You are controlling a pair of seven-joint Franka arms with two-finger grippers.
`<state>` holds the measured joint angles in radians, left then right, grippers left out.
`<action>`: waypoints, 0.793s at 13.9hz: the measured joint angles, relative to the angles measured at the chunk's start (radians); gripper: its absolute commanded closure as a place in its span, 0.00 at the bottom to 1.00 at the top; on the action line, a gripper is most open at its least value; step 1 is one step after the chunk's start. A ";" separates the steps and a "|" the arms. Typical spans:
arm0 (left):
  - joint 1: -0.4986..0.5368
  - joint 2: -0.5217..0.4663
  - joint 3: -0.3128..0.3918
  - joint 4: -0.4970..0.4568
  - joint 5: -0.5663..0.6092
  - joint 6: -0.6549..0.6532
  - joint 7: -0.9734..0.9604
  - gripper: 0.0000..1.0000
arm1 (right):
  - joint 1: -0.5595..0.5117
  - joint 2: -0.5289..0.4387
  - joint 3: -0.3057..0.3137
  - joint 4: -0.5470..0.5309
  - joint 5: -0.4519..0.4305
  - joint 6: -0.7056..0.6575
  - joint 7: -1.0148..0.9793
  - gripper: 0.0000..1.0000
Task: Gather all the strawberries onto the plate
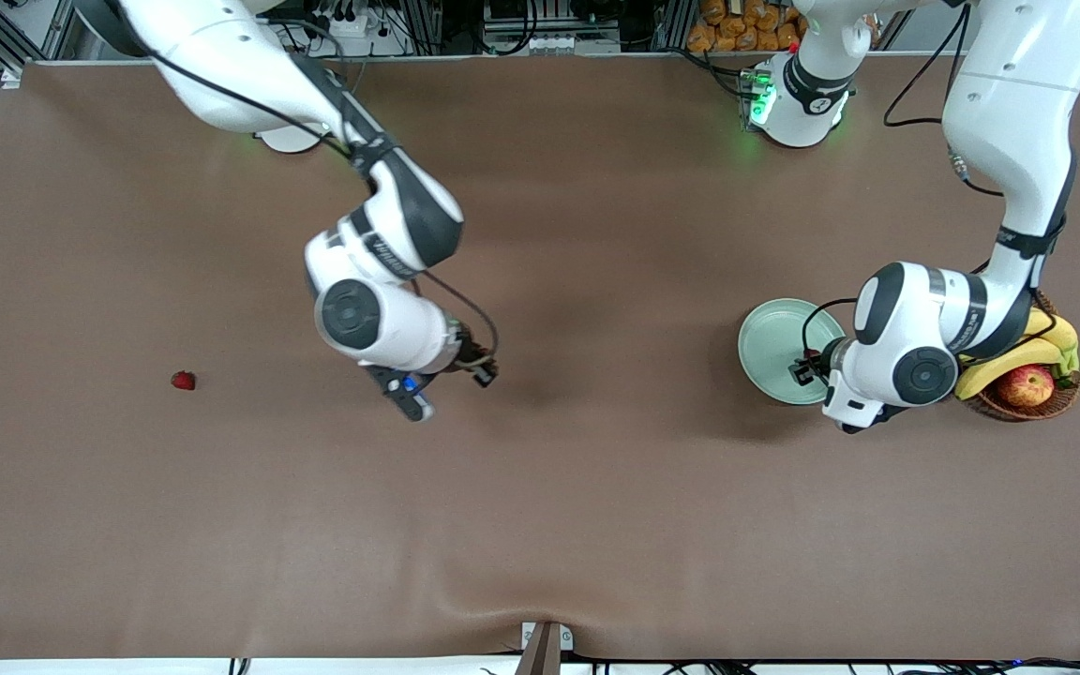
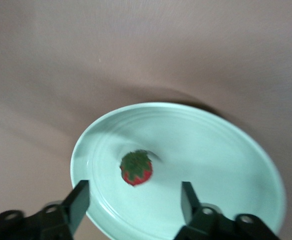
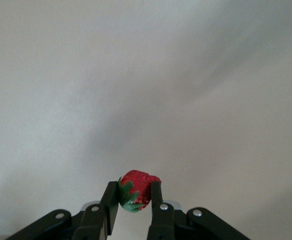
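The pale mint plate (image 1: 770,347) lies near the left arm's end of the table. My left gripper (image 1: 807,367) hangs open over the plate's edge; in the left wrist view its gripper (image 2: 136,192) is just above a strawberry (image 2: 136,167) lying in the plate (image 2: 225,165). My right gripper (image 1: 482,373) is up over the middle of the table, shut on a second strawberry (image 3: 138,190) with a green cap, held between its fingers (image 3: 155,195). A third strawberry (image 1: 184,380) lies alone on the table toward the right arm's end.
A brown wicker basket (image 1: 1060,398) with bananas (image 1: 1018,361) and a red-yellow apple (image 1: 1026,385) stands right beside the plate, under the left arm's wrist. The brown table (image 1: 596,516) stretches wide between the two arms.
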<state>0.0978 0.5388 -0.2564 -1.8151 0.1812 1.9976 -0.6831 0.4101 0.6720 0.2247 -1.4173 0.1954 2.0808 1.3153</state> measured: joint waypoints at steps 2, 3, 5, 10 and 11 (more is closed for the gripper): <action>-0.003 -0.051 -0.034 0.013 -0.002 -0.005 0.000 0.00 | 0.047 0.034 -0.001 -0.002 -0.001 0.067 0.039 1.00; -0.004 -0.071 -0.054 0.020 -0.006 -0.009 -0.005 0.00 | 0.067 0.054 -0.001 -0.003 -0.001 0.095 0.057 1.00; -0.008 -0.091 -0.097 0.036 -0.012 -0.011 -0.037 0.00 | 0.102 0.098 -0.004 -0.005 -0.004 0.165 0.085 1.00; -0.062 -0.066 -0.166 0.123 -0.058 -0.011 -0.204 0.00 | 0.163 0.173 -0.039 -0.006 -0.011 0.246 0.105 0.50; -0.086 -0.048 -0.167 0.143 -0.059 -0.011 -0.249 0.00 | 0.167 0.179 -0.041 -0.007 -0.012 0.247 0.107 0.00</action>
<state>0.0117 0.4911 -0.4231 -1.6720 0.1221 1.9870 -0.9326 0.5769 0.8510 0.1835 -1.4240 0.1831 2.3275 1.4221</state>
